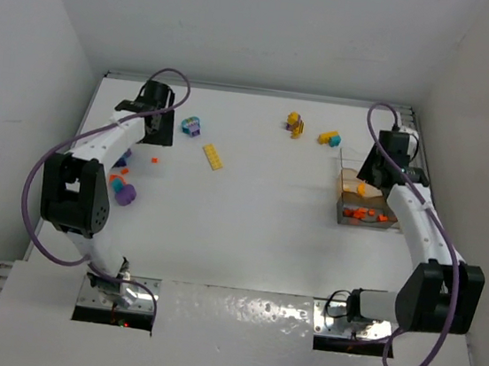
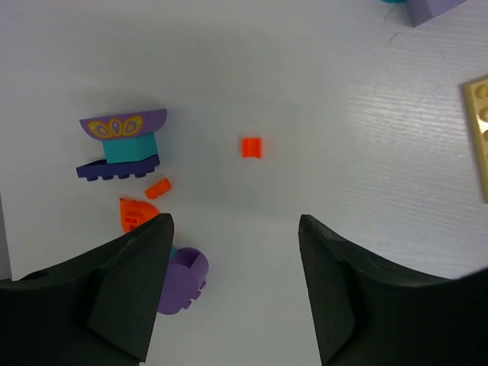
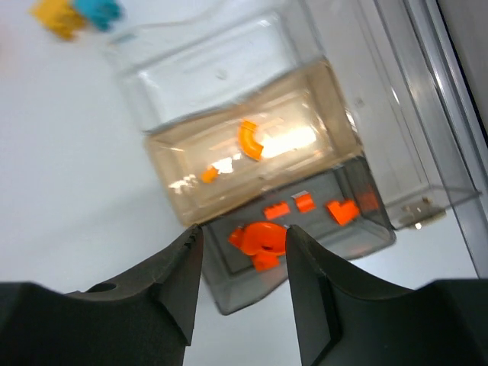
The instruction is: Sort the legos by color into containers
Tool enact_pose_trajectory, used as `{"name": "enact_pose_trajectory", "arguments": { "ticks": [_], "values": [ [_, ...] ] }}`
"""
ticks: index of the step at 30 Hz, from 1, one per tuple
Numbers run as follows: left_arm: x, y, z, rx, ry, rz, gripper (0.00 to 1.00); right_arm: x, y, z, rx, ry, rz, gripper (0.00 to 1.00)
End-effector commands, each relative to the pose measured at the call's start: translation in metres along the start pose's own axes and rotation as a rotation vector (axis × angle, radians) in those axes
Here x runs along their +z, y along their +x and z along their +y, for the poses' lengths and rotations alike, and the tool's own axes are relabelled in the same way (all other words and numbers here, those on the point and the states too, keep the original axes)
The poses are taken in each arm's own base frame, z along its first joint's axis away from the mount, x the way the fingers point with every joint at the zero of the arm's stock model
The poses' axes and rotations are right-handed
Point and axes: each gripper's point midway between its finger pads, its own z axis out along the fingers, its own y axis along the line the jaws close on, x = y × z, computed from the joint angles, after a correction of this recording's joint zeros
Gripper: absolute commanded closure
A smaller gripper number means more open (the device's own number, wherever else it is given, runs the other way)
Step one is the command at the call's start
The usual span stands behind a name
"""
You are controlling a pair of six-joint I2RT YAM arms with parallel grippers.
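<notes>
1. Left hand hangs with its fingers spread and nothing between them. One small orange lego sits on the table dead ahead of the gap, apart from both fingers.
2. That lego looks pretty much square, so there's no long axis to line up with.
3. Clutter is all by one finger: a purple-teal clump and two orange bits. The other side is open room.
4. Right hand is spread too and grips nothing. It's over the containers, well apart, so I'd say left is nearer.
</notes>
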Motion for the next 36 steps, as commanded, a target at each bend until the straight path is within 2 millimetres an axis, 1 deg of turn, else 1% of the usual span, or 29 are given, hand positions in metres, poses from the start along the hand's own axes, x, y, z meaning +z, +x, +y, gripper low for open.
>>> {"name": "enact_pose_trajectory", "arguments": {
  "ticks": [1,2,3,4,6,9,11,15,18,21,24,26,30,33,36],
  "values": [
    [0.023,0.011,-0.001,0.021,-0.003,0.045,0.34,-0.026,-0.039,0.031,-0.076,-0.094,-0.165,0.53],
    [0.028,0.013,-0.003,0.022,-0.006,0.068,0.34,-0.027,-0.039,0.035,-0.083,-0.104,-0.176,0.53],
    [0.042,0.024,-0.006,0.03,-0.017,0.121,0.35,-0.031,-0.039,0.042,-0.092,-0.123,-0.184,0.53],
    [0.045,0.027,-0.006,0.03,-0.022,0.143,0.39,-0.032,-0.039,0.045,-0.095,-0.134,-0.185,0.53],
    [0.054,0.024,-0.01,0.027,-0.023,0.134,0.39,-0.034,-0.038,0.051,-0.103,-0.155,-0.186,0.52],
    [0.066,0.025,-0.008,0.025,-0.049,0.126,0.38,-0.035,-0.035,0.052,-0.107,-0.156,-0.184,0.52],
    [0.075,0.029,-0.005,0.023,-0.083,0.148,0.42,-0.036,-0.035,0.052,-0.107,-0.16,-0.186,0.52],
    [0.084,0.037,0.0,-0.001,-0.108,0.152,0.43,-0.039,-0.033,0.049,-0.11,-0.16,-0.196,0.52],
    [0.092,0.042,-0.003,0.002,-0.099,0.168,0.49,-0.04,-0.033,0.047,-0.114,-0.156,-0.205,0.52],
    [0.099,0.046,-0.006,-0.004,-0.096,0.186,0.62,-0.042,-0.036,0.046,-0.111,-0.151,-0.213,0.52],
    [0.102,0.049,-0.007,-0.009,-0.09,0.198,0.67,-0.042,-0.037,0.046,-0.115,-0.15,-0.217,0.52],
    [0.103,0.05,-0.007,-0.02,-0.087,0.208,0.67,-0.044,-0.039,0.045,-0.116,-0.145,-0.22,0.52],
    [0.102,0.049,-0.001,-0.031,-0.103,0.202,0.66,-0.044,-0.038,0.043,-0.12,-0.136,-0.221,0.52],
    [0.109,0.05,0.005,-0.05,-0.107,0.213,0.67,-0.043,-0.038,0.043,-0.12,-0.136,-0.221,0.52],
    [0.115,0.053,0.004,-0.062,-0.095,0.231,0.69,-0.044,-0.039,0.043,-0.12,-0.135,-0.224,0.52]
  ]
}}
